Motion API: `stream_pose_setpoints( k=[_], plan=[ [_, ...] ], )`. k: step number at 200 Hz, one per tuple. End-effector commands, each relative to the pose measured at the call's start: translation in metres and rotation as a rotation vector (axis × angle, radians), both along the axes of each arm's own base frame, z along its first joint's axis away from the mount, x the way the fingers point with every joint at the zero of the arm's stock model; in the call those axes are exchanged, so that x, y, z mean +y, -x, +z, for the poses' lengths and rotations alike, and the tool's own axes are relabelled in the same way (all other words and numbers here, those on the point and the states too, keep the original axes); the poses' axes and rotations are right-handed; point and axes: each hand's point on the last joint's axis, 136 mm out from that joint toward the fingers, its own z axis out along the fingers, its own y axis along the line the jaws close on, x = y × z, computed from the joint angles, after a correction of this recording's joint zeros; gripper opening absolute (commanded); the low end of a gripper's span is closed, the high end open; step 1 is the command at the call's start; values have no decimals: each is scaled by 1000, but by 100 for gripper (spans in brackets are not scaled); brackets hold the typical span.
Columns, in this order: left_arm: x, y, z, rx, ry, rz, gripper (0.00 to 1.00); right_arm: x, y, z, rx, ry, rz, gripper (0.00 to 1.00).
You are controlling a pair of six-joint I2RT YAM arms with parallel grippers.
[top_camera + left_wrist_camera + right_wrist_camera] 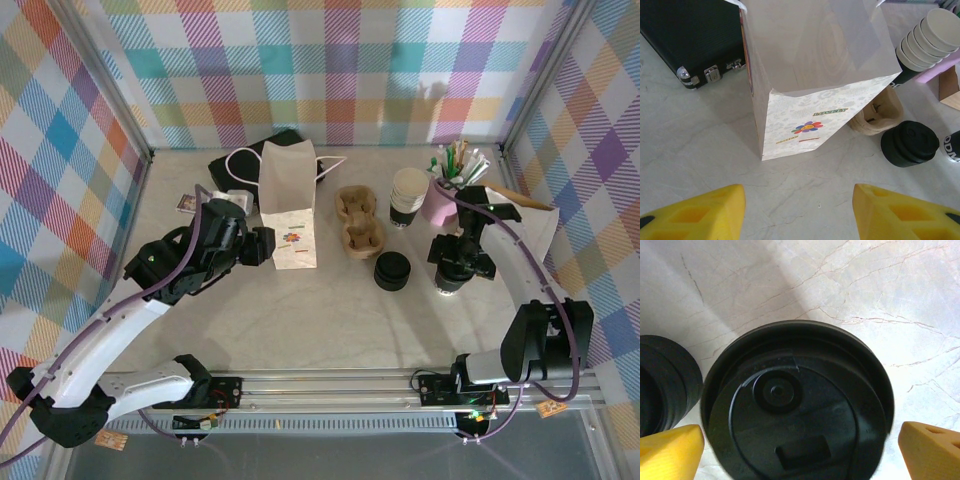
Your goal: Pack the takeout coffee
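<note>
Takeout coffee, lidded, walls partly seen

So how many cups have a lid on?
1: the cup inside the open right gripper, beside the pile of lids. The stacked cups and pink cup behind have none; the bag may hide more.

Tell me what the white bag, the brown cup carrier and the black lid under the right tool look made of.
White bag: thin matte paper, creased folds, printed flower.
Cup carrier: likely moulded pulp, dull tan, rounded wells.
Black lid: probably plastic, smooth, soft sheen, moulded sip hole.
</note>
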Motion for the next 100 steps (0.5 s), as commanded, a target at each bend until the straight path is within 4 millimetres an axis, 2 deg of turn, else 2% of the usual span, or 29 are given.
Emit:
stream_pose_setpoints(
  k=[1,42,59,81,100],
  plan=[
    [0,-8,23,-67,5,-7,59,-1,7,31,-46,-12,-5,99],
    [5,-18,49,-151,-48,4,59,-1,22,76,-98,-14,-20,100],
    [13,-26,65,-191,-98,36,59,4,23,100,-136,-24,-6,95],
    [18,-42,89,-229,-158,81,59,24,16,132,-185,-34,56,85],
    [21,-56,108,-250,-137,128,59,58,1,155,-231,-24,149,73]
  ],
)
